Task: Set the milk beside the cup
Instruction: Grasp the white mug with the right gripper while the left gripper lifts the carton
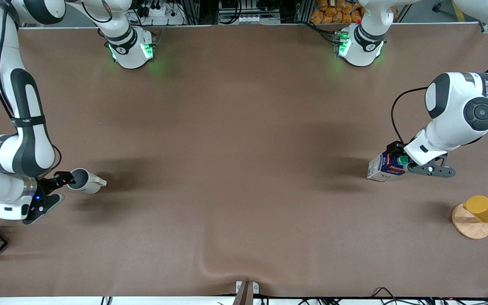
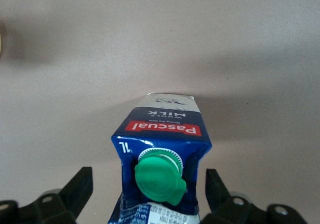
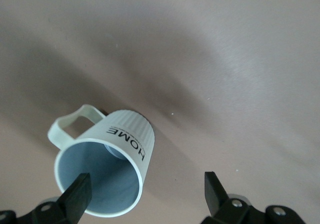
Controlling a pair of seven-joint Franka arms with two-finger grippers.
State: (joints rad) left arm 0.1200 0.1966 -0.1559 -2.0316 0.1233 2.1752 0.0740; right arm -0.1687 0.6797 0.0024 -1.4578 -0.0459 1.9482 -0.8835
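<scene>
Table (image 1: 244,169): the two task items sit well apart, one at each arm's end.

Left arm: the left gripper (image 2: 149,186) is down around the milk (image 1: 383,167), which is toward the left arm's end of the table. The fingers are spread, one on each side of the carton, and there is no grip yet. The gap on one side looks wider than on the other.

Right arm: the right gripper (image 3: 145,189) is at the cup (image 1: 84,181), toward the right arm's end. It is also released, with one finger at the cup's mouth. The cup stands upright.

Step in hand, as judged: grasping the milk.
- Centre the carton between the fingers before you close, so it does not get pushed sideways.
- Clamp on the flat side walls below the gable. Keep off the green cap (image 2: 159,178).
- Squeeze gently, since a carton will likely dent.
- Lift straight up and keep it upright.
- On the way out, keep clear of the yellow cup (image 1: 483,209) on its wooden disc (image 1: 468,224), which is nearer the front camera.
- Set the milk down just beside the cup, not touching it, and away from the handle.

Writing:
- Carton: "Pascual" on the red band, "WHOLE MILK" and "1L".
- Cup: "HOME".
</scene>
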